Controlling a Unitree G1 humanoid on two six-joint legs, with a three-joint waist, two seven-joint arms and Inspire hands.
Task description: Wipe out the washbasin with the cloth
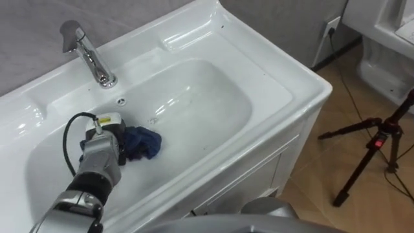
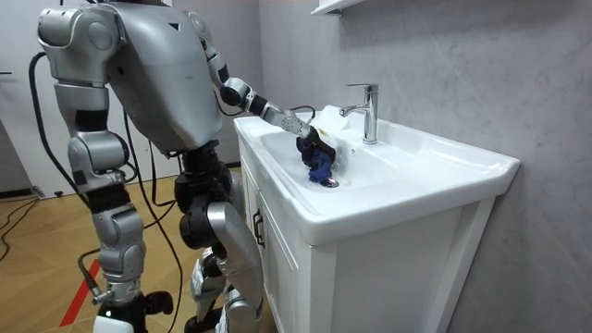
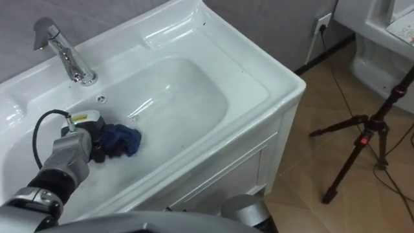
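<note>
Left hand (image 1: 108, 139) is down inside the basin (image 1: 213, 97), its arm coming in from the lower left, and its dark fingers (image 1: 123, 154) are curled onto a bunched blue cloth (image 1: 145, 142), clamped on it. The cloth lies on the basin floor in the left part of the bowl, nearer than the faucet (image 1: 87, 55), and it sticks out to the right of the hand. The chrome faucet stands on the far rim, left of centre, with a small overflow hole (image 1: 120, 101) in the wall just below it. The right half of the bowl is bare white. In the room view the robot stands at the cabinet (image 2: 370, 277) on the room view's left and leans toward the basin with its left arm stretched over the rim. Right hand (image 2: 116, 310) hangs low at its side. A black tripod (image 1: 375, 145) stands on the wood floor to the right, and a wall socket (image 1: 332, 26) is on the far wall.
</note>
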